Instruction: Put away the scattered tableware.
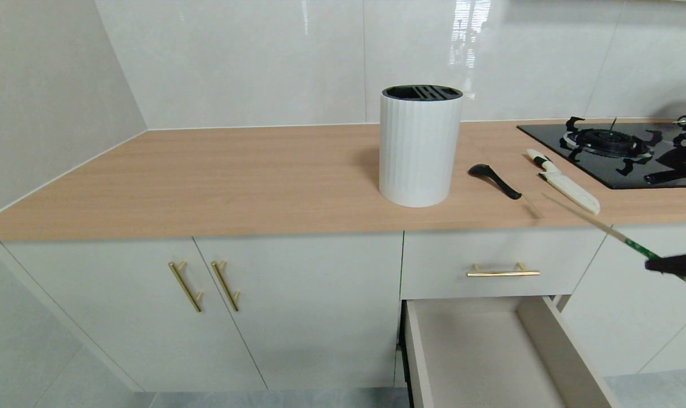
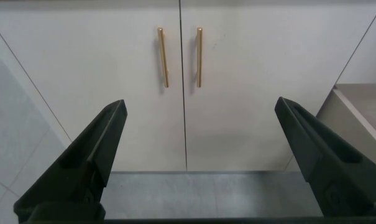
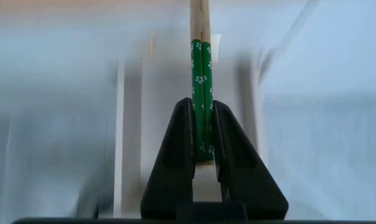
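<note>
Chopsticks (image 3: 200, 93) are what I have in hand: my right claw (image 3: 200, 115) is pinched tight on their green patterned ends. The bare wooden tips slant up and away across the counter's (image 1: 207, 175) front edge, ending close to the knife (image 1: 564, 181). The claw itself hangs below counter level, out in front of the cabinets at the far right. My left claw (image 2: 200, 106) is spread wide with nothing in it, low down and facing the cupboard doors (image 2: 181, 124).

On the counter, the holder (image 1: 419, 150) stands upright right of the middle, nearer the front edge than the back wall, its black slotted top open to me. A spoon (image 1: 493, 178) lies just to its right. The knife lies beyond that, between the spoon and the hob (image 1: 621, 150), which takes up the back right corner. Below the front edge, a drawer (image 1: 422, 362) stands pulled out.

By my reckoning this is the carry step for the first item, with spoon and knife not yet dealt with. I take the drawer to be the likelier home, though the holder could serve too. Next I would need to bring the claw over the open drawer, swing the sticks clear of the counter, and lower them inside before letting go. The sticks are long and gripped at one end, so the far tips may sweep the knife or knock the holder if I turn carelessly.
</note>
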